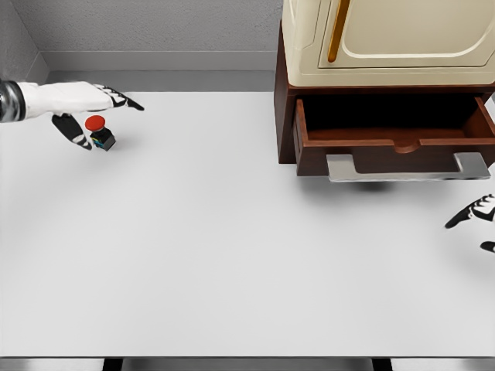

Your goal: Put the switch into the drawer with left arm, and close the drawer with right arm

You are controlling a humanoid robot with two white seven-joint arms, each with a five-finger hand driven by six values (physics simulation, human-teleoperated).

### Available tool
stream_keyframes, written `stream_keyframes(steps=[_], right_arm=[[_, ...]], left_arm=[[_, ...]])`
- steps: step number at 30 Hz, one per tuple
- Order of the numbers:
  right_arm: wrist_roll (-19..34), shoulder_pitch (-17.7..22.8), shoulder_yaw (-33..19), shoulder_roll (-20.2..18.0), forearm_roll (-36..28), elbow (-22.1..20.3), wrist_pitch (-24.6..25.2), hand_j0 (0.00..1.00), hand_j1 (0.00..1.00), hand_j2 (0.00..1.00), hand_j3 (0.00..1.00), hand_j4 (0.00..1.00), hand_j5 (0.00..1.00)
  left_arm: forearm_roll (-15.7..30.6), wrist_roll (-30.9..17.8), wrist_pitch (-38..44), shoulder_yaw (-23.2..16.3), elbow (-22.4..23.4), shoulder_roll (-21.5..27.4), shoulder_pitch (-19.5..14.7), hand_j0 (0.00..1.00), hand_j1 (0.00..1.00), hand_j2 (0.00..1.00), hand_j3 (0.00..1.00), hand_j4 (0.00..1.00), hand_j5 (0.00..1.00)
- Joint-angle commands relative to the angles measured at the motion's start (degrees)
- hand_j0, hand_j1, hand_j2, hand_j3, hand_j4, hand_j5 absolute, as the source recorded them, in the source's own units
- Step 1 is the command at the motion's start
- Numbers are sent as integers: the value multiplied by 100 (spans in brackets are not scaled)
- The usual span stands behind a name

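The switch (99, 133), a small black block with a red round button on top, stands on the white table at the far left. My left hand (97, 108) hovers right over it with fingers spread, the thumb (73, 130) hanging just left of the switch; it holds nothing. The brown drawer (394, 139) at the upper right is pulled out, its inside dark, with a grey handle (407, 168) along the front. At the right edge my right hand (478, 220) shows only its fingertips, relaxed and holding nothing, below and right of the handle.
A cream cabinet (387, 39) with a gold handle sits on top of the brown drawer unit. The white table (232, 255) spans the view, its front edge near the bottom. A grey wall runs behind.
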Motion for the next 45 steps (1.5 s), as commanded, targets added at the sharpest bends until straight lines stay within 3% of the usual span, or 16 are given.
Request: stream_keyframes(steps=[1, 7, 10, 19, 23, 36, 43, 45], right_arm=[[-2, 0, -30, -13, -62, -2, 16, 67, 67, 67, 67, 67, 67], [-2, 44, -30, -21, -62, -2, 16, 68, 68, 68, 68, 68, 68], [-2, 44, -30, -21, -62, -2, 16, 70, 70, 70, 70, 70, 70], [-2, 70, -30, -21, -62, -2, 16, 70, 70, 70, 70, 70, 70], [-2, 79, -30, -30, -62, -2, 16, 71, 71, 71, 71, 71, 71], [-2, 79, -39, -21, -62, -2, 16, 71, 71, 71, 71, 71, 71], [-2, 88, -39, -21, -62, -2, 16, 71, 71, 71, 71, 71, 71], [-2, 88, -39, -21, -62, -2, 16, 70, 70, 70, 70, 70, 70]], left_arm=[[-247, 2, 15, -15, 236, -115, 0, 100, 100, 100, 100, 100, 100], [-300, 2, 15, 11, 438, -88, -9, 100, 100, 100, 100, 100, 100], [-458, 2, 15, 107, 947, -106, -26, 100, 100, 100, 100, 100, 100], [-476, 2, 15, 266, 966, -343, -44, 100, 100, 100, 100, 100, 100], [-977, 2, 15, 398, 966, -484, -44, 100, 100, 100, 100, 100, 100], [-1988, 2, 15, 380, 931, -748, -44, 100, 100, 100, 100, 100, 100], [-1953, 2, 34, 424, 1150, -774, -44, 100, 100, 100, 100, 100, 100], [-1944, 399, 271, 486, 1379, -871, -44, 100, 100, 100, 100, 100, 100]])
